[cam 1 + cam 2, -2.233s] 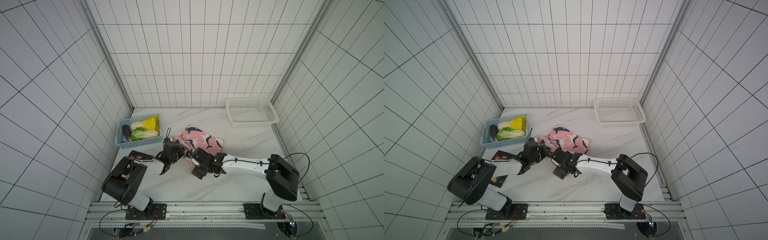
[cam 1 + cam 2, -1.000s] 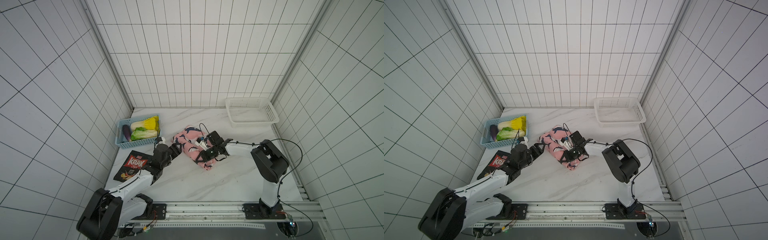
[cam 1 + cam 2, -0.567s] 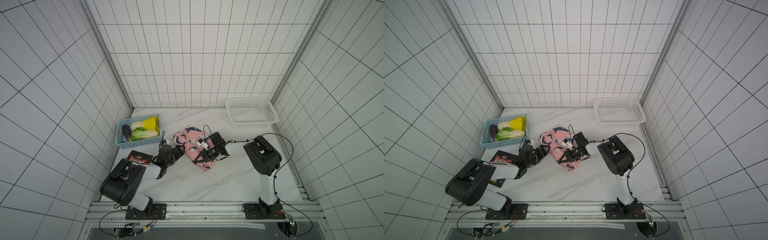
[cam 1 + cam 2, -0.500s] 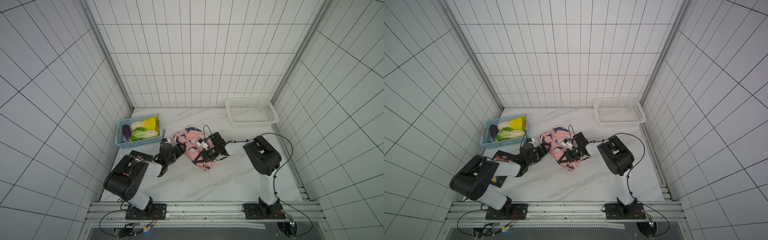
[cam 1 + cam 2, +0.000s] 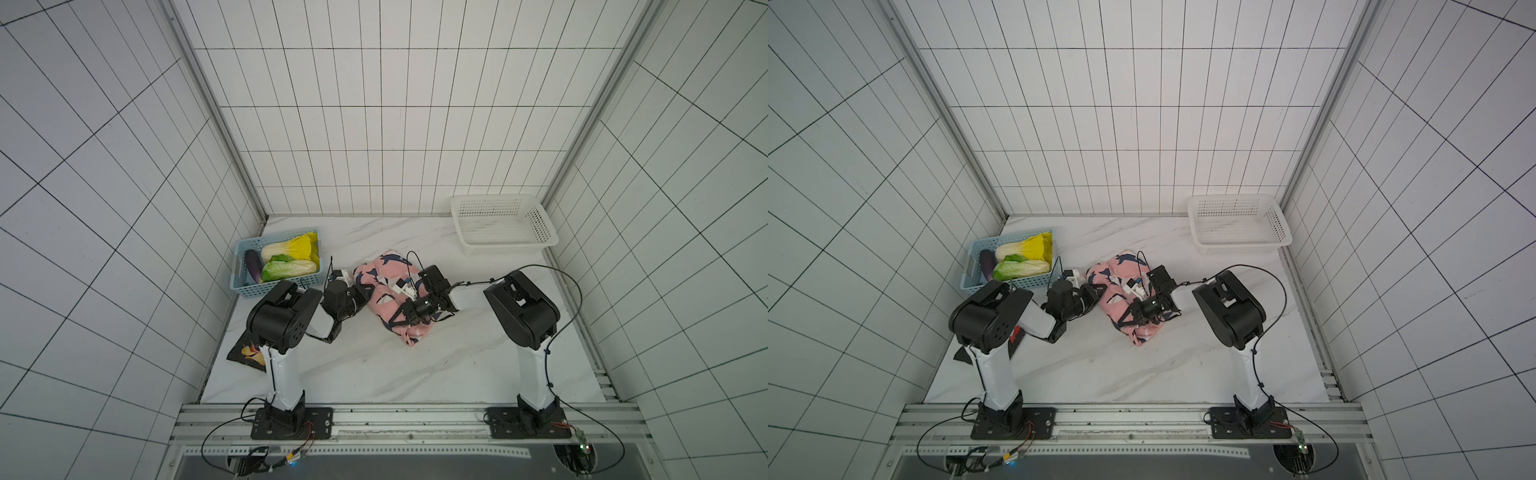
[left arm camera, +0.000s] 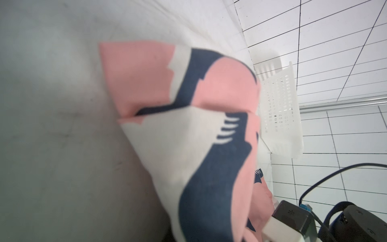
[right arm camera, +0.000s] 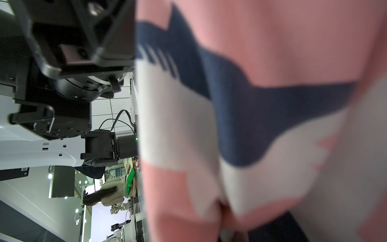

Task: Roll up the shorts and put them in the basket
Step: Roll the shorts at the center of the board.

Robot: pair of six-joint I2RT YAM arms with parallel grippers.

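Roughly bunched into a loose, lumpy roll, the shorts (image 5: 388,301) (image 5: 1115,305) lie on the marble counter (image 5: 374,374), just beside the blue basket (image 5: 249,290) that holds two cabbages and an eggplant. The roll's long axis runs front to back. Its far end sits level with the blue basket, and its near end points toward the arms' rail, slanting a little further from that basket.

The left gripper (image 5: 360,291) (image 5: 1094,297) lies between the blue basket and the shorts, against the roll's nearer flank. Its jaws are together, and I cannot tell whether any cloth is caught. The right gripper (image 5: 398,323) (image 5: 1128,319) comes in from the side away from the blue basket, with its jaws clamped on the fabric near the roll's near end.

Both wrist views show blurred pink cloth and navy-and-white sharks (image 6: 209,167) (image 7: 251,104).
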